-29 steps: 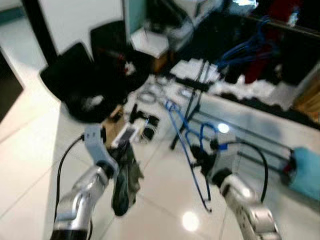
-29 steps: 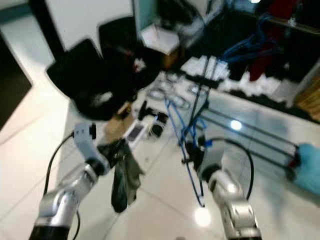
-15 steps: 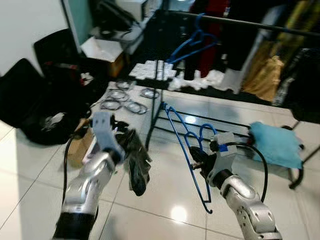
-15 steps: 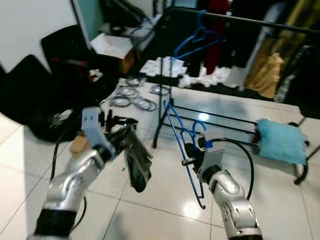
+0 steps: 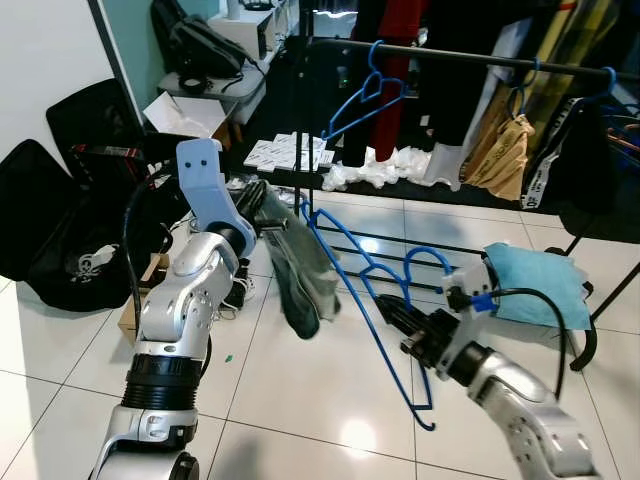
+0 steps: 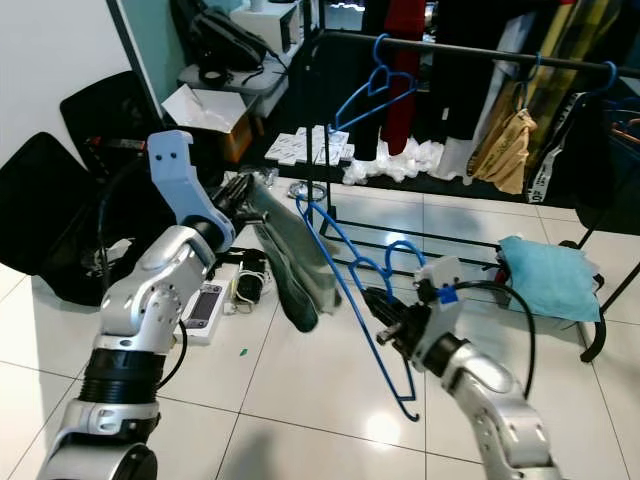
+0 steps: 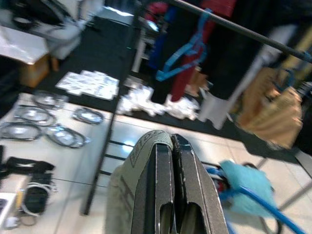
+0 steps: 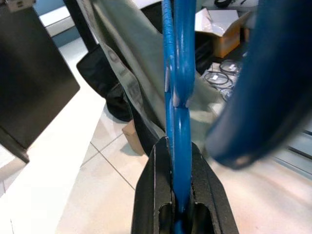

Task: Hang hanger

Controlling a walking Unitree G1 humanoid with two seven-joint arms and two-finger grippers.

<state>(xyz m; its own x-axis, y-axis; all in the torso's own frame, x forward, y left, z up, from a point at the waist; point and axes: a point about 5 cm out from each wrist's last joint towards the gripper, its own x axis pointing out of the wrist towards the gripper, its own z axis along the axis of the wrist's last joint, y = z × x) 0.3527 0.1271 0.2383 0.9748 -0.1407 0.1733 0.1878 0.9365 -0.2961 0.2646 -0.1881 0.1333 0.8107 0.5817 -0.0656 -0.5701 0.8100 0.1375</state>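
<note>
My right gripper point(image 5: 408, 327) is shut on a blue wire hanger point(image 5: 345, 255), held slanted above the floor tiles; in the right wrist view the blue hanger point(image 8: 176, 73) runs straight out from between the fingers point(image 8: 156, 195). My left gripper point(image 5: 250, 196) is raised and shut on a grey-green garment point(image 5: 300, 270) that droops from it. The garment's top edge is near the hanger's upper end. In the left wrist view the garment point(image 7: 127, 190) wraps beside the closed fingers point(image 7: 163, 185). A black clothes rail point(image 5: 450, 52) crosses behind, with another blue hanger point(image 5: 365, 90) hooked on it.
Clothes hang along the rail, among them a tan piece point(image 5: 500, 150). A teal cloth point(image 5: 530, 285) lies on the rack's base at the right. Black bags point(image 5: 60, 200), a cardboard box point(image 5: 190, 115) and coiled cables litter the floor at the left.
The head view has swung up and right toward the rail. My left arm lifted the garment up near the hanger's upper end. The right gripper keeps its hold on the hanger.
</note>
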